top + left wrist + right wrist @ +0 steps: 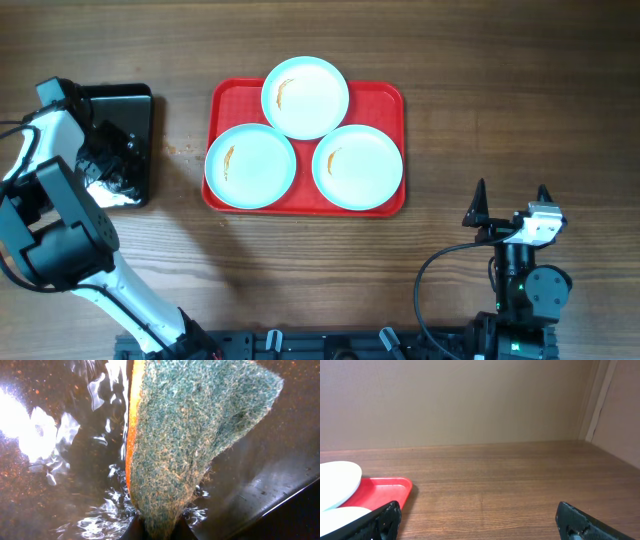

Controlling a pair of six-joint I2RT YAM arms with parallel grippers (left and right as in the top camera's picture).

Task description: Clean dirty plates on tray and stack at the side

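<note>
Three white plates lie on the red tray (222,100): one at the back (305,97), one at the front left (250,165), one at the front right (358,166). Each has a small orange-brown smear. My left gripper (108,165) is over the black pan (130,105) and is shut on a green and orange sponge (195,435), which dips into the water in the pan. My right gripper (510,200) is open and empty, right of the tray near the front. In the right wrist view the tray corner (390,490) and two plate edges (337,477) show at the left.
The black pan (280,480) holds water that glints. A wall stands behind the table in the right wrist view. Bare wood table (500,90) lies right of the tray.
</note>
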